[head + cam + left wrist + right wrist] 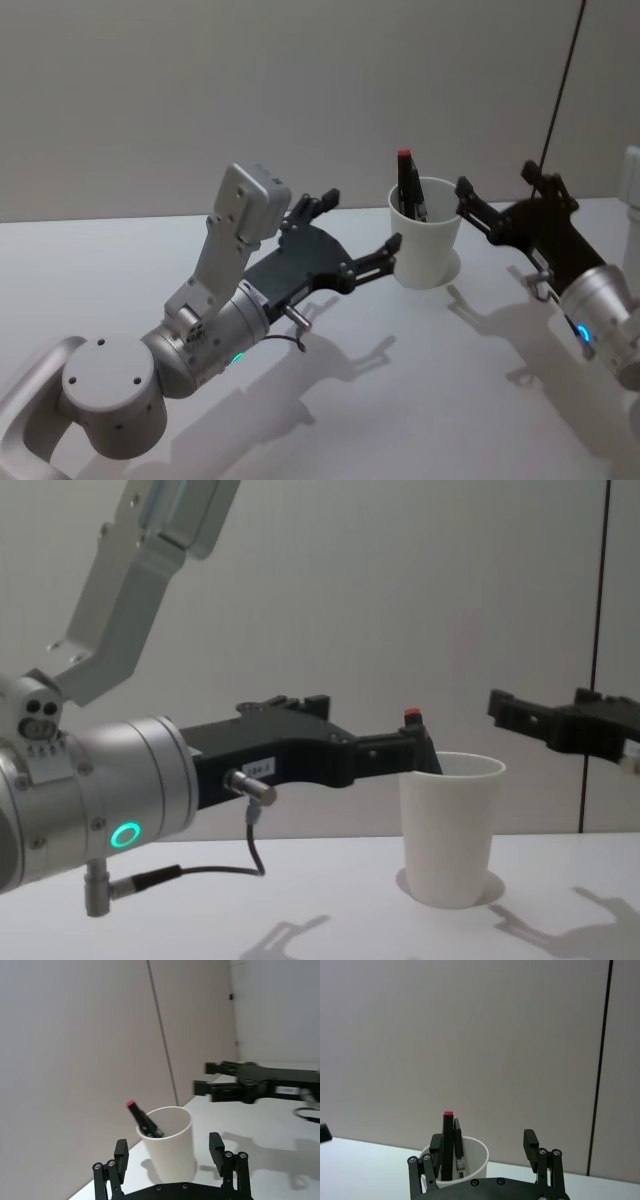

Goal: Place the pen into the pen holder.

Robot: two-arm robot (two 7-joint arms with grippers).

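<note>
Pen (409,186) already stands inside the white cup (425,247), leaning on the rim with its red cap poking out, toward the far edge of the tabletop (420,400). Left gripper (358,232) sits just beside the cup, fingers spread, one fingertip close to the wall; I cannot tell if it touches. Right gripper (500,195) hangs on the cup's other side, also spread and holding nothing. What remains, as I judge it, is a clean retreat: draw both grippers straight back without brushing the light cup, which would tip easily.
</note>
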